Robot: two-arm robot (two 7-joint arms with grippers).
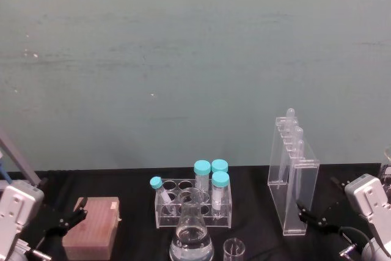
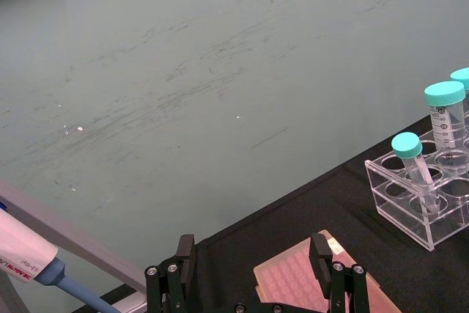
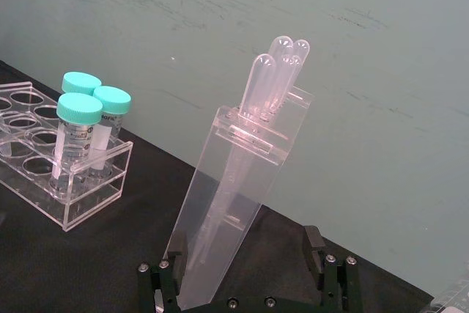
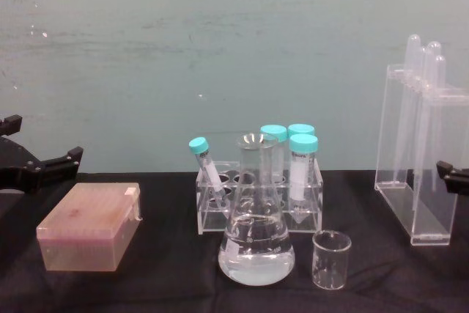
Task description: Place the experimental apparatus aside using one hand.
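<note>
Two hands sit low at opposite ends of a black counter point(image 4: 165, 291), which carries all the labware in front of a pale green wall. The right hand point(image 3: 239, 254) is released, with its black fingers point(image 3: 319, 254) spread wide. The left hand point(image 2: 253, 248) is also released, and its fingers are parted just as far.

The tall acrylic pipette stand point(image 3: 234, 174) is the biggest piece. It stands upright ahead of the right hand, with its foot lower than the fingers and not between them. Several long clear pipettes point(image 3: 282, 64) stand in it, bulbs up.

A pink pipette-tip box point(image 4: 91, 229) lies directly ahead of the left hand, below the gap between its fingers and not gripped.

Between the two hands, well apart from each, stands a clear tube rack point(image 1: 166, 211). It holds three upright teal-capped tubes point(image 4: 303, 170) at the end nearer the right hand. A smaller capped tube point(image 4: 205, 166) leans at the end nearer the left hand.

A conical flask point(image 4: 256, 247) with clear liquid in its base stands in front of the rack, toward the robot. A small clear beaker point(image 4: 331, 258) stands just beside the flask on the right hand's side, not touching it.
</note>
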